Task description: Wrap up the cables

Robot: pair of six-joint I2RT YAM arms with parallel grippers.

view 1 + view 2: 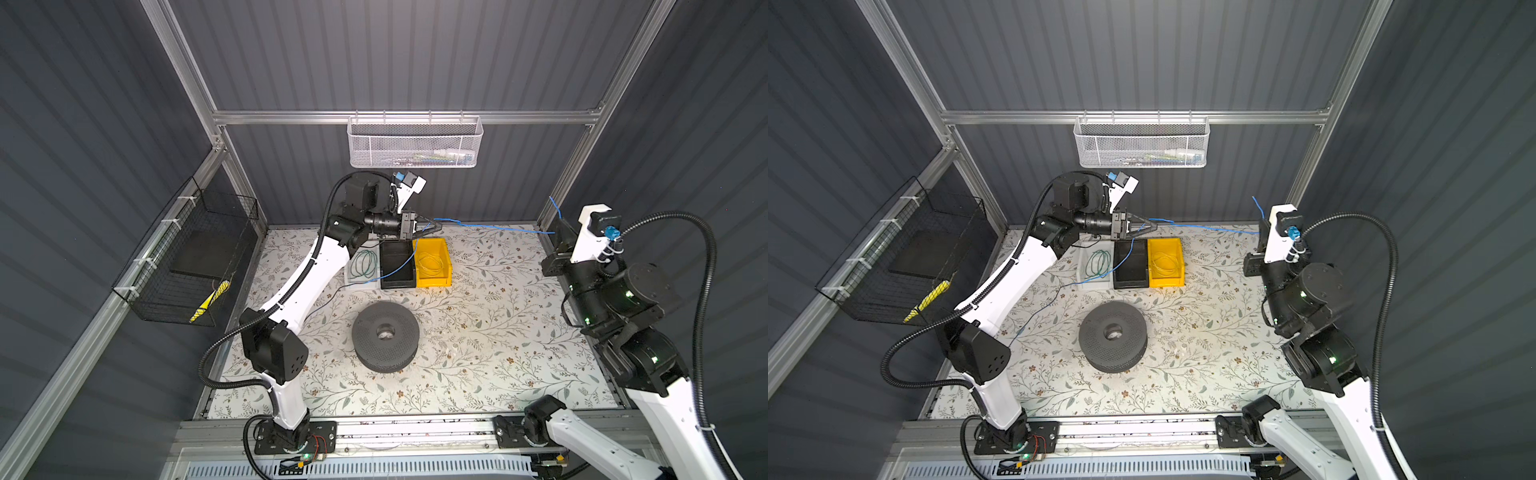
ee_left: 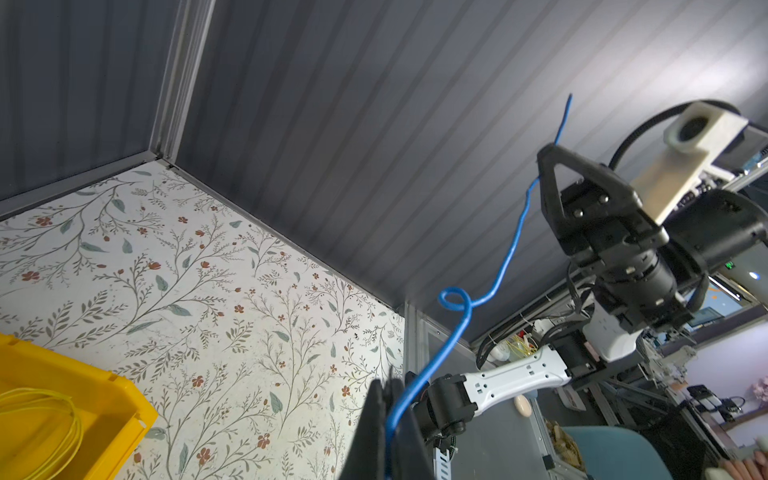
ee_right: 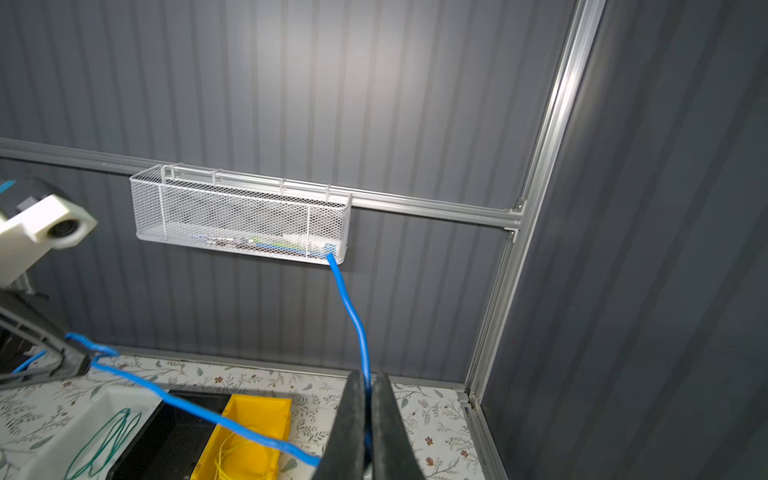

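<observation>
Clamps the blue wire (image 1: 490, 226) in two places: left pincer (image 1: 438, 226) pinched together on it above the bins, right pincer (image 1: 556, 232) pinched together on it near the right wall. Spans the gap between them above the counter (image 1: 478, 332), then hangs from the left pincer across the black bin (image 1: 395, 253), past the white tray (image 1: 348, 279) and onto the counter. Holds a green coil (image 1: 363, 264) in the white tray, a yellow coil (image 1: 430, 264) in the yellow bin (image 1: 448, 266). Shows small unreadable items in the white mesh basket (image 1: 415, 143) on the back rail, a dark slab and a yellow-black item in the black wire basket (image 1: 187, 257) on the left wall.
</observation>
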